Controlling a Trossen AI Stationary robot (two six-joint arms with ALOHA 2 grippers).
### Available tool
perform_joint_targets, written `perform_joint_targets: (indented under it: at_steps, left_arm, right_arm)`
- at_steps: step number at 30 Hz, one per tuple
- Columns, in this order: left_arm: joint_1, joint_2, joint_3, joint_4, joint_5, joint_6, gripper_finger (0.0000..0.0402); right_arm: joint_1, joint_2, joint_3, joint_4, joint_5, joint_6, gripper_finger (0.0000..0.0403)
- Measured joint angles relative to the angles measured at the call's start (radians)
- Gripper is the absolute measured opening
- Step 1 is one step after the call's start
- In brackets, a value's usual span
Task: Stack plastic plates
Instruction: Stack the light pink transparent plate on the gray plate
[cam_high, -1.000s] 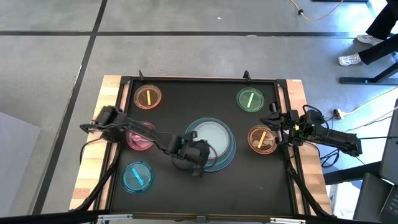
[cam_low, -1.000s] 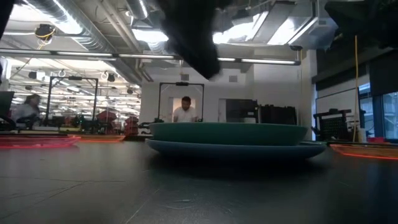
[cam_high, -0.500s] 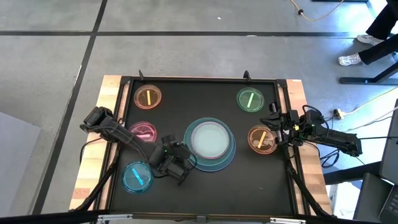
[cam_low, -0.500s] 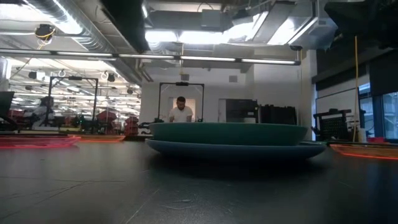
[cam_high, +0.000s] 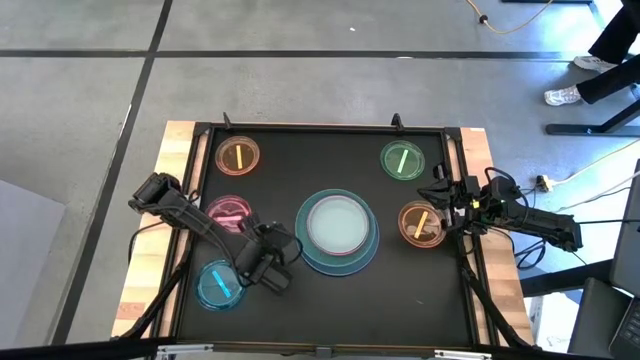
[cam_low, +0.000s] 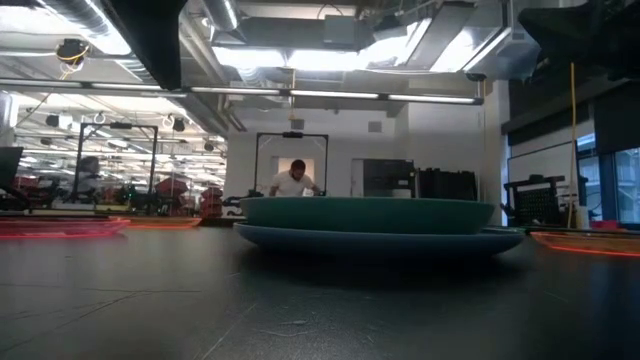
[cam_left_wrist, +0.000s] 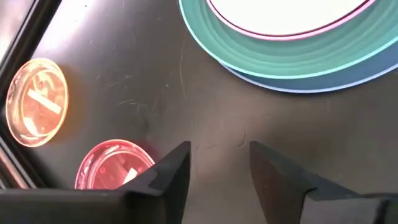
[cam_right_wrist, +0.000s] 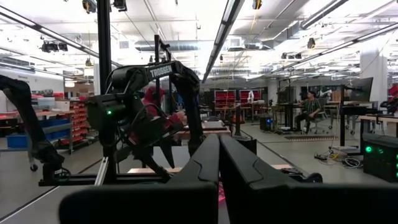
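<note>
A stack of plastic plates (cam_high: 337, 233) stands mid-table: a light blue large plate at the bottom, a teal-green one on it, a thin hot pink rim (cam_left_wrist: 280, 35) and a pale mint plate on top. Five small translucent plates lie flat around it: orange (cam_high: 238, 157), green (cam_high: 403, 160), amber (cam_high: 421, 224), pink (cam_high: 230, 212) and cyan (cam_high: 220, 284). My left gripper (cam_high: 265, 252) hovers open over bare mat between the cyan plate and the stack, holding nothing. My right gripper (cam_right_wrist: 219, 155) is shut and waits at the table's right edge, beside the amber plate.
A black mat with a raised frame (cam_high: 320, 128) covers the table, and wooden margins show at both sides. In the low view the stack (cam_low: 365, 225) fills the middle. Bare mat (cam_left_wrist: 211, 118) lies between the stack and the small plates. People sit in the room beyond.
My left gripper has drawn back from the near-left rim of the stack toward the table's left and near edge. It now sits beside the cyan plate. In the low view its dark arm has swung out of the middle to the upper left. The plates have not moved.
</note>
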Motion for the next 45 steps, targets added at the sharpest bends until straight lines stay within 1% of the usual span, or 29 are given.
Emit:
perform_joint_targets:
  at_steps: [4, 10, 12, 13, 17, 20, 23, 28, 32, 40, 45]
  left_arm:
    - [0.001, 0.000, 0.000, 0.011, -0.002, -0.026, 0.0172]
    - [0.001, 0.003, 0.000, 0.007, 0.001, -0.057, 0.0174]
    - [0.004, 0.004, -0.019, 0.008, 0.012, -0.105, 0.0174]
    - [0.009, 0.004, -0.035, 0.004, 0.035, -0.132, 0.0174]
    - [0.043, 0.005, -0.128, -0.041, 0.202, -0.201, 0.0174]
    - [0.067, 0.005, -0.213, -0.020, 0.306, -0.203, 0.0174]
    - [0.085, 0.005, -0.285, 0.008, 0.361, -0.168, 0.0174]
    - [0.118, 0.005, -0.385, 0.016, 0.379, -0.140, 0.0174]
    - [0.143, 0.005, -0.455, 0.095, 0.397, -0.086, 0.0174]
    - [0.184, 0.005, -0.526, 0.137, 0.387, -0.039, 0.0174]
    - [0.199, 0.004, -0.573, 0.199, 0.384, -0.015, 0.0174]
  right_arm:
    - [0.000, 0.000, 0.000, 0.000, 0.000, 0.000, 0.0005]
    - [0.000, 0.000, 0.000, -0.002, 0.000, 0.006, 0.0005]
    - [0.000, 0.000, 0.000, -0.004, 0.000, 0.017, 0.0005]
    - [0.000, 0.000, 0.000, -0.008, 0.000, 0.026, 0.0005]
    - [0.000, 0.000, 0.000, -0.011, 0.000, 0.029, 0.0005]
    - [0.000, 0.000, 0.000, -0.019, 0.000, 0.029, 0.0005]
    - [0.000, 0.000, 0.000, -0.022, 0.000, 0.028, 0.0005]
    - [0.000, 0.000, 0.000, -0.020, 0.000, 0.027, 0.0005]
    - [0.000, 0.000, 0.000, -0.019, 0.000, 0.027, 0.0005]
    - [0.000, 0.000, 0.000, -0.020, 0.000, 0.026, 0.0005]
    - [0.000, 0.000, 0.000, -0.025, 0.000, 0.026, 0.0005]
